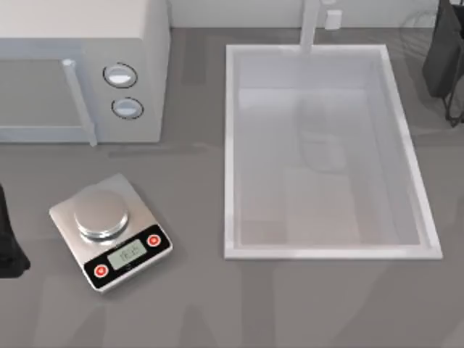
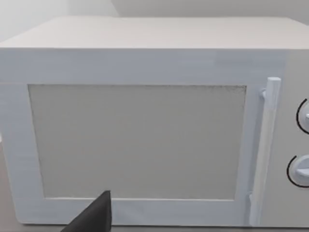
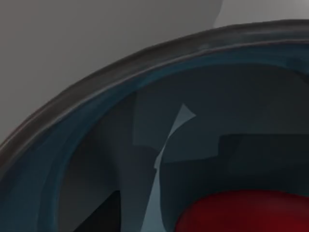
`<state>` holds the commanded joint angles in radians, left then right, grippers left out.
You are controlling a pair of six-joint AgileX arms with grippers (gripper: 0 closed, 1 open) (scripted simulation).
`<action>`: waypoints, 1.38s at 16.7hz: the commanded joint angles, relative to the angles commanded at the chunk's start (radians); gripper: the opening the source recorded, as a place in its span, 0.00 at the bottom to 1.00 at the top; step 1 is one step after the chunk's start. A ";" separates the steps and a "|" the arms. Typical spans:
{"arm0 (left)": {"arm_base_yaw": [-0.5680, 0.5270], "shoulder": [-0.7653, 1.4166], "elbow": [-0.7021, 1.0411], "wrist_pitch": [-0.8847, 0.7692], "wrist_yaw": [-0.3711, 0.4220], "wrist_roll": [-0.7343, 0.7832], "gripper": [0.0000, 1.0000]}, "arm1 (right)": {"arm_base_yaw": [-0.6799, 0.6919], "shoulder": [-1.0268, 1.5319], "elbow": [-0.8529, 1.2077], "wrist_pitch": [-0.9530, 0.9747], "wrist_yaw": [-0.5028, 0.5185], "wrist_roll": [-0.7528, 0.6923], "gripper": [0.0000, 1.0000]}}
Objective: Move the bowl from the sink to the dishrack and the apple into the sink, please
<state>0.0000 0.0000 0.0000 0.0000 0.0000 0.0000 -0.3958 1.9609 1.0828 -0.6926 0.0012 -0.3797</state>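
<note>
sink [image 1: 230, 145] bare | right arm [image 1: 444, 58] out of top view, wrist camera close over bowl [image 3: 96, 145] with apple [image 3: 246, 212] inside; grip state: cannot tell | left arm [image 1: 9, 246] parked facing microwave [image 2: 145, 121]; likewise

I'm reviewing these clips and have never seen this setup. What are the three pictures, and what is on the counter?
This is a simulated two-armed AgileX robot at a grey counter. The top view looks straight down: a white sink with nothing in its basin, a microwave, and a silver scale. The left arm sits at the left edge, the right arm out of view. The other two pictures come from cameras on the wrists. The left wrist view faces the microwave door. The right wrist view is pressed close to a blue bowl with a red thing, likely the apple, inside.
</note>
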 joint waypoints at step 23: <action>0.000 0.000 0.000 0.000 0.000 0.000 1.00 | -0.001 -0.090 0.021 -0.061 0.019 0.020 0.00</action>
<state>0.0000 0.0000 0.0000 0.0000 0.0000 0.0000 -0.3971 1.8709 1.1036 -0.7538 0.0206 -0.3597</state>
